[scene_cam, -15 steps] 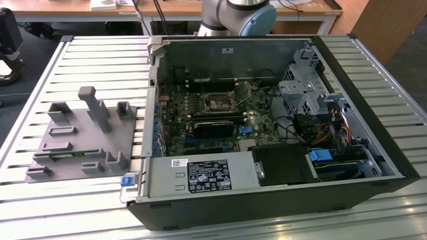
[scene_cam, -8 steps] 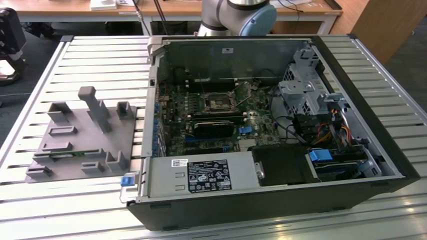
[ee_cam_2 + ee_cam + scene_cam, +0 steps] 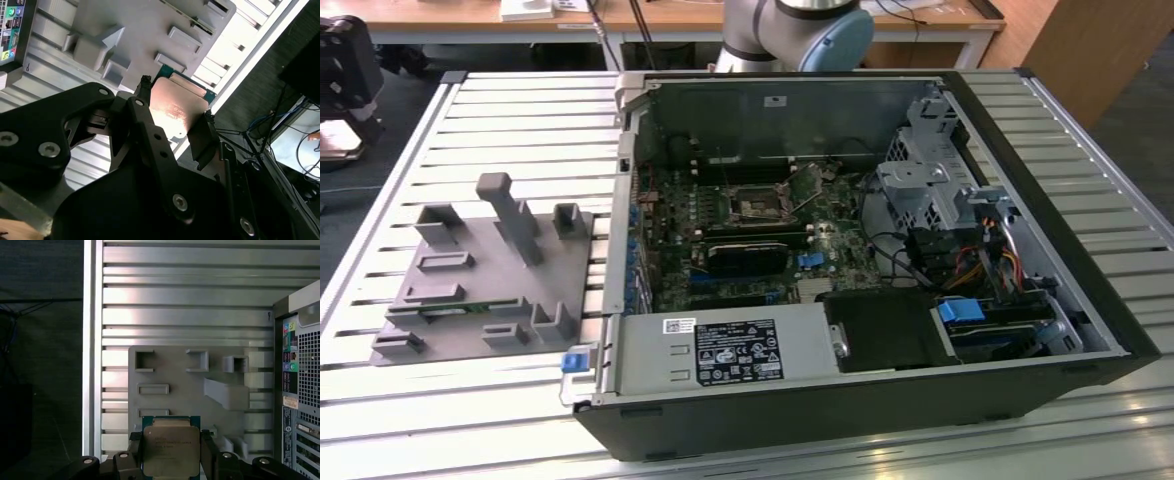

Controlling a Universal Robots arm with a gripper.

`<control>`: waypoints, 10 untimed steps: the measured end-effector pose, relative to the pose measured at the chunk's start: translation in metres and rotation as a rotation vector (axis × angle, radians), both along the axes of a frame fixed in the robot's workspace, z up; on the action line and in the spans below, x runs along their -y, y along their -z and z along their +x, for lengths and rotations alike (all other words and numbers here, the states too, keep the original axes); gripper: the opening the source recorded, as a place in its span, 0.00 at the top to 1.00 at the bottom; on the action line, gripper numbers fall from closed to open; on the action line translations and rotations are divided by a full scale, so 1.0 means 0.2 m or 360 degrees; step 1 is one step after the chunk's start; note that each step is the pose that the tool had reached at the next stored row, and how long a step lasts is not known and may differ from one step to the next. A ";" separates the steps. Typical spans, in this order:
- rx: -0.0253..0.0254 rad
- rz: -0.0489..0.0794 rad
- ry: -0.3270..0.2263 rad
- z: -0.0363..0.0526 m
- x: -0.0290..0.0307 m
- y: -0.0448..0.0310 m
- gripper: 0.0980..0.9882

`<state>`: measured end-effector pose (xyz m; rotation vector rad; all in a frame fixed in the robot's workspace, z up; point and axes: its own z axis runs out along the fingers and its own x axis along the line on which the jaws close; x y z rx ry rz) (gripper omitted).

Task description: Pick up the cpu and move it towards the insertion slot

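Two-sided pinch: hand [image 3: 176, 101] clamped on the cpu [image 3: 171, 450] by its thin edges, grey fixture [image 3: 175, 375] on the surface [image 3: 190, 315] below the hand, insertion slot [image 3: 758, 205] well apart inside the computer case [image 3: 881, 410]. Likely to tilt or slip free under a jolt, given so little purchase.

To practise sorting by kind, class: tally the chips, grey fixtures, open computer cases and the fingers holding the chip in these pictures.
Chip: 1
Grey fixture: 1
Computer case: 1
Fingers: 2
Total: 5
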<state>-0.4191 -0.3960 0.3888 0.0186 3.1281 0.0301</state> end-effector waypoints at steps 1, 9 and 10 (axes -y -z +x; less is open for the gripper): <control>-0.00001 0.0000 0.0000 0.005 0.000 0.000 0.50; -0.00001 0.0000 0.0000 0.036 0.000 0.000 0.50; 0.00000 0.0000 0.0000 0.039 0.000 0.000 0.50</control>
